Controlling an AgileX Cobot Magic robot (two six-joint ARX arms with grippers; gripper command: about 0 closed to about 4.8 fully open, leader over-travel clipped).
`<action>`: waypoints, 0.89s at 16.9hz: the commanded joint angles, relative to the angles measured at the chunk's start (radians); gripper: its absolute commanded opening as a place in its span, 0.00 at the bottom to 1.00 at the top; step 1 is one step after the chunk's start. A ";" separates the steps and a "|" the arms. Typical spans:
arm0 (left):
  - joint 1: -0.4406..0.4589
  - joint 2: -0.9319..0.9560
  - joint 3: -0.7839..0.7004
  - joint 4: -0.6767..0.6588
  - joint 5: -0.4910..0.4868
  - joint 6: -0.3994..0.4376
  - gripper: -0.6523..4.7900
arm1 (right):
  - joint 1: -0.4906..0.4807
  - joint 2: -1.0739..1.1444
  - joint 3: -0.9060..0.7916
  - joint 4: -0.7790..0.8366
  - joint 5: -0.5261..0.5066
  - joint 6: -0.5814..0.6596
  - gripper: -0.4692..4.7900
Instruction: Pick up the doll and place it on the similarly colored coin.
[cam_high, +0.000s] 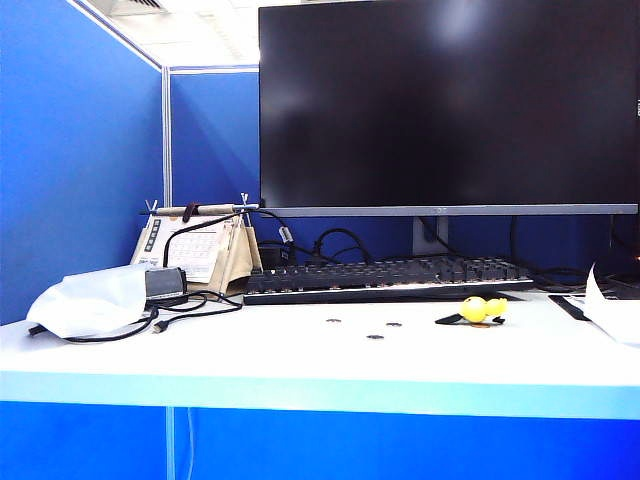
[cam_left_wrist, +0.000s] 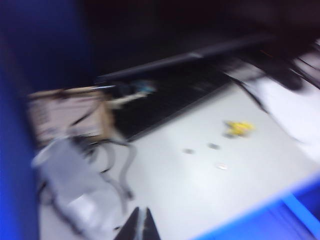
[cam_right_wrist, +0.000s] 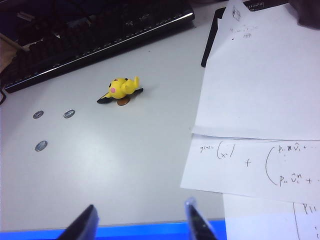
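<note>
1. Currently the left gripper (cam_left_wrist: 139, 226) is clenched on nothing, tips together at the frame edge of its wrist view, well back from the work area. That view is motion-blurred, so anything judged from it is soft.
2. Right gripper (cam_right_wrist: 141, 220) has its jaws spread and empty, sitting over the front table edge, well apart from the doll (cam_right_wrist: 121, 89).
3. Doll lies tipped on its side in front of the keyboard (cam_right_wrist: 95, 35), resting on the gold coin (cam_right_wrist: 123, 102); only a sliver of coin shows beneath it. Placement looks done, but it's toppled rather than standing.
4. Risk: any re-grasp to straighten it could drag the doll off the coin or skate the coin along, since it's small and loose on a smooth top.
5. Risk: the three grey coins (cam_right_wrist: 69, 114) sit nearby; a low sweep could scatter them.
6. Risk: loose handwritten paper sheets (cam_right_wrist: 260, 75) beside the right gripper could catch a finger.
7. Surface: white table (cam_high: 300, 360), blue front edge.
8. Room: blue partition walls (cam_high: 80, 150), dark monitor (cam_high: 450, 100), desk calendar (cam_high: 195, 250), cables, white cloth-like bundle (cam_high: 95, 300).
</note>
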 joint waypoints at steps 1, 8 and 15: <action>0.000 -0.280 -0.356 0.180 -0.103 -0.167 0.11 | 0.002 -0.006 -0.001 -0.005 0.002 0.000 0.53; 0.006 -0.494 -0.629 0.230 -0.105 -0.306 0.11 | 0.000 -0.038 -0.002 -0.007 0.002 0.000 0.53; 0.006 -0.508 -0.860 0.274 -0.264 -0.438 0.11 | 0.001 -0.040 -0.002 -0.009 0.000 0.000 0.53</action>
